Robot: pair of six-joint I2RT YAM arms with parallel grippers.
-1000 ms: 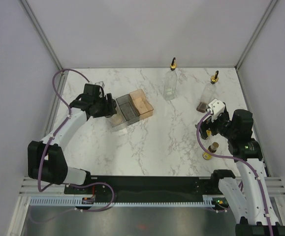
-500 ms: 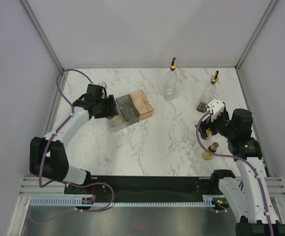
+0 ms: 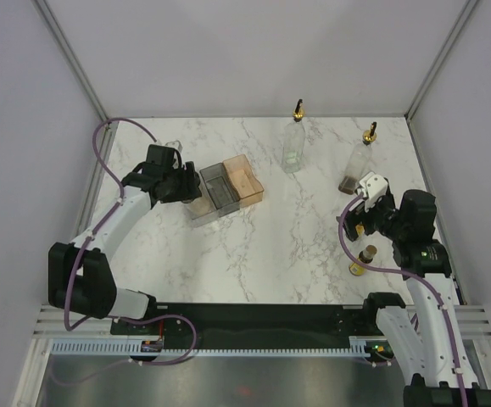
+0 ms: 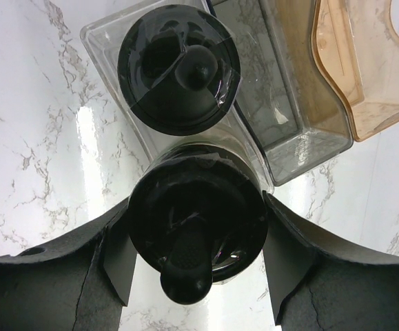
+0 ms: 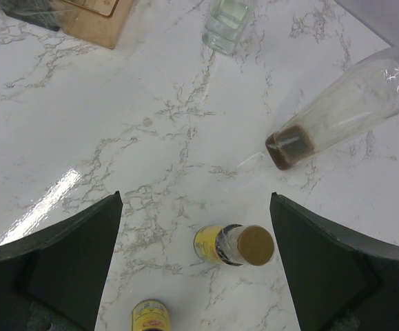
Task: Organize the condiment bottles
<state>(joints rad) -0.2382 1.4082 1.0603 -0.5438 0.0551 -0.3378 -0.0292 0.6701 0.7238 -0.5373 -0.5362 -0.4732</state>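
My left gripper (image 4: 196,207) (image 3: 175,186) is over the clear bin (image 4: 96,41), shut on a short black-lidded jar (image 4: 198,221) that stands in the bin's near end. The second black-lidded jar (image 4: 178,69) stands in the far end of the same bin. My right gripper (image 5: 196,207) (image 3: 364,220) is open and empty above two small yellow bottles. One with a brown cap (image 5: 233,245) (image 3: 365,259) lies between the fingers' line, the other (image 5: 151,317) is at the view's bottom edge. Two tall clear bottles with gold spouts (image 3: 293,144) (image 3: 359,165) stand at the back.
A grey bin (image 3: 220,191) (image 4: 289,117) and an orange bin (image 3: 243,180) (image 4: 364,83) stand side by side to the right of the clear bin (image 3: 196,208). The right tall bottle (image 5: 344,114) holds a little brown liquid. White walls enclose the marble table (image 3: 296,229).
The left wrist shifted slightly over the clear bin and back. The right arm has barely moved.
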